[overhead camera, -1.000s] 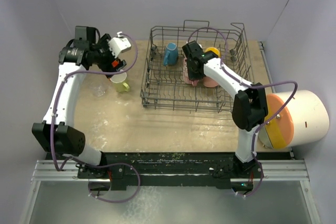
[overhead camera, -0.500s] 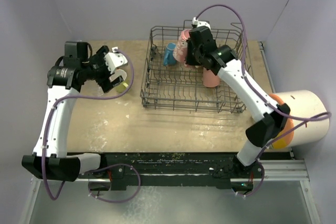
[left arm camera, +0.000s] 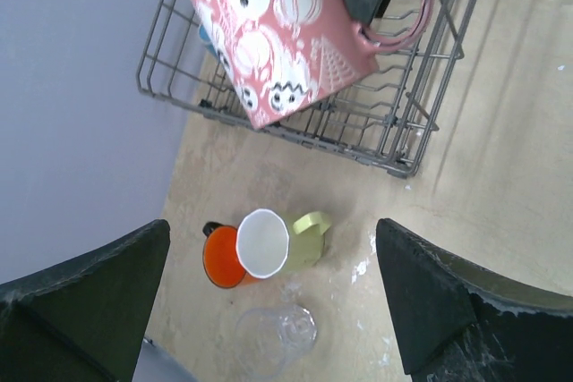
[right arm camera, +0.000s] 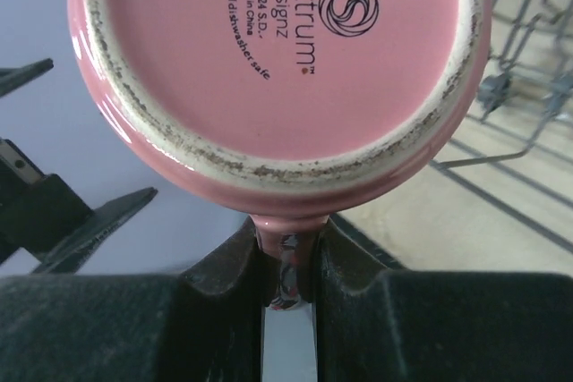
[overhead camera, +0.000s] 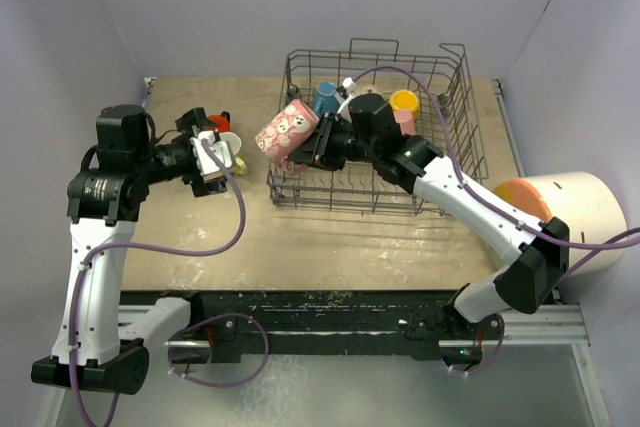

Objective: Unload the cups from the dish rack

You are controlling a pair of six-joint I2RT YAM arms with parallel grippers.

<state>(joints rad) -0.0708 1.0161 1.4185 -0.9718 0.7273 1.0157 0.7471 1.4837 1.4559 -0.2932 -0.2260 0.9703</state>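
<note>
My right gripper [overhead camera: 320, 143] is shut on the handle of the pink patterned mug [overhead camera: 288, 134] and holds it tilted in the air over the left edge of the dish rack [overhead camera: 452, 152]. In the right wrist view the handle is pinched between both fingers [right arm camera: 286, 267] below the mug's base [right arm camera: 286, 51]. A blue cup [overhead camera: 325, 98], a yellow cup [overhead camera: 404, 100] and a pink tumbler [overhead camera: 405, 123] are in the rack. My left gripper [overhead camera: 214, 161] is open and empty above an orange cup [left arm camera: 221, 258], a pale yellow-green mug [left arm camera: 300, 243] and a clear glass [left arm camera: 277, 337] on the table.
A big white cylinder with an orange end [overhead camera: 570, 222] lies at the right, beside the rack. Purple-grey walls close in the back and sides. The rack's corner [left arm camera: 403, 163] and the pink mug [left arm camera: 277, 33] hang close ahead of my left gripper.
My right arm has lifted the pink mug out of the rack and swung it left over the rack's left edge. My left arm has drawn back from the cups on the table.
</note>
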